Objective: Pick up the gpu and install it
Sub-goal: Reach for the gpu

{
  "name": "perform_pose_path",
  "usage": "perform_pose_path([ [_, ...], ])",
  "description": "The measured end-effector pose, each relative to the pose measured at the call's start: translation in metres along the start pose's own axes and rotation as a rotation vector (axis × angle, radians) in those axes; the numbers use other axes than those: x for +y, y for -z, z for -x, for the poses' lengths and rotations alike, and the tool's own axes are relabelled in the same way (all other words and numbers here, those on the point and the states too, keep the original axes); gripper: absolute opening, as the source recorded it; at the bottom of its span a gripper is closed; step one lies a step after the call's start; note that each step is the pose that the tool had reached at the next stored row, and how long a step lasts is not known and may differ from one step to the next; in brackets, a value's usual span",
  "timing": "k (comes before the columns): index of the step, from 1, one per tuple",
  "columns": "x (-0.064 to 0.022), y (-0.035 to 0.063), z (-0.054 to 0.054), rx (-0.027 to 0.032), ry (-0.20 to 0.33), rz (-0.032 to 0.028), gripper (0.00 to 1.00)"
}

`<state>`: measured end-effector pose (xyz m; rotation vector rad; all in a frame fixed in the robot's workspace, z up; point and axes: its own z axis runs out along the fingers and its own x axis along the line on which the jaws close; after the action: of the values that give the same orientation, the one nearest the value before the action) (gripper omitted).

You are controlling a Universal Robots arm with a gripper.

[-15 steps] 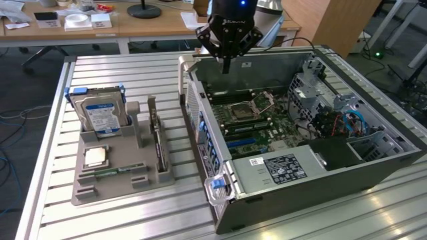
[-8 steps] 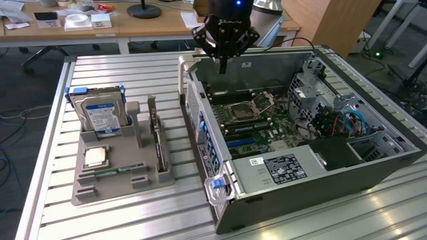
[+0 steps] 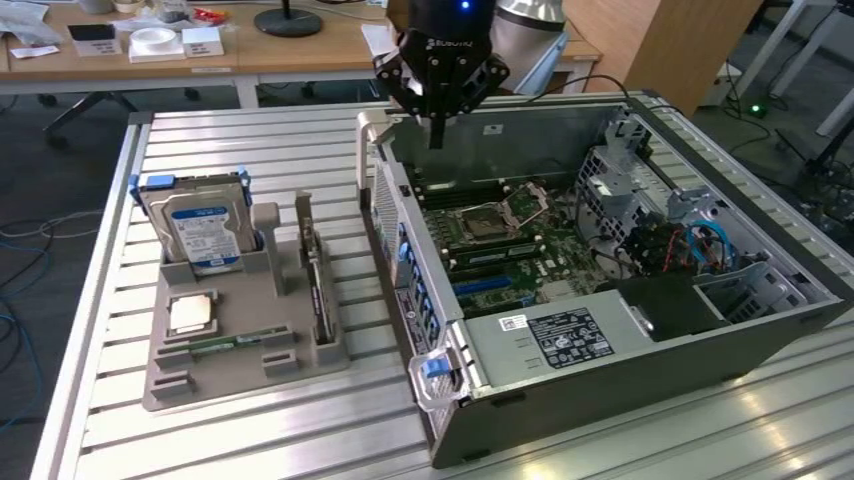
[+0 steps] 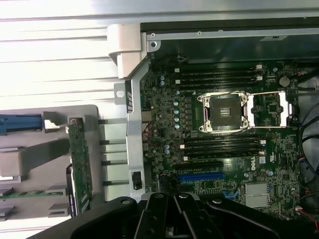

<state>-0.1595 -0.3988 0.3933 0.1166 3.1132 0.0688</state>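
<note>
The gpu (image 3: 318,290) stands on edge in a slot of the grey holder (image 3: 240,375), a thin dark card with a pale bracket at its far end. In the wrist view the gpu (image 4: 79,164) appears as a narrow green-edged board beside the case wall. My gripper (image 3: 434,135) hangs above the rear edge of the open computer case (image 3: 747,330), up and to the exterior view's right of the gpu. Its fingers are shut with nothing between them. My gripper (image 4: 174,219) also shows in the wrist view over the motherboard (image 4: 224,124).
A silver hard drive (image 3: 200,235) stands upright in the holder, with a processor chip (image 3: 194,315) and a memory stick (image 3: 227,343) lying near it. Inside the case are an open processor socket (image 4: 223,113), blue and black card slots (image 4: 199,176) and a power supply (image 3: 561,335). Desks stand behind.
</note>
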Motion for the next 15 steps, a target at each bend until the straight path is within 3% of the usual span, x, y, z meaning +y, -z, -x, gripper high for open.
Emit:
perform_pose_path([
  [15, -0.0013, 0.0005, -0.018, -0.0007, 0.0, 0.0001, 0.11],
])
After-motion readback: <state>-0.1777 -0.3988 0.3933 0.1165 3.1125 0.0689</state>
